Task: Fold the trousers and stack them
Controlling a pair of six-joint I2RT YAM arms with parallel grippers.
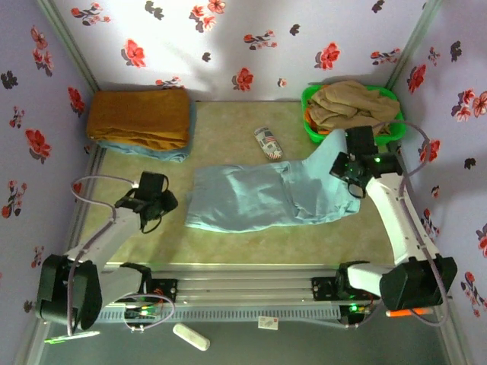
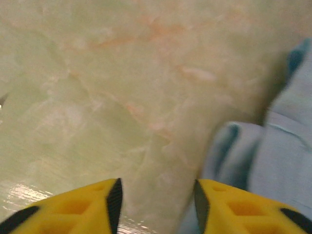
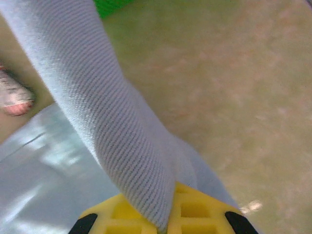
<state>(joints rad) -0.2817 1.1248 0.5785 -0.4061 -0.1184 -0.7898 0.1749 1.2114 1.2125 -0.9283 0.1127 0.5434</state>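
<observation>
— Two things crowd the trousers (image 1: 259,199)?
— Yes. They lie across the middle of the tabletop (image 1: 228,125), with a small printed can (image 1: 268,143) just beyond them and a green basket (image 1: 313,128) holding a beige garment (image 1: 351,103) in the far right corner
— The fingers?
— The right fingers (image 3: 195,214) are clamped on a trouser leg held up near the basket. The left fingers (image 2: 73,209) stand apart and empty by the trousers' left end. A mustard cloth (image 1: 138,114) sits in the far left corner
</observation>
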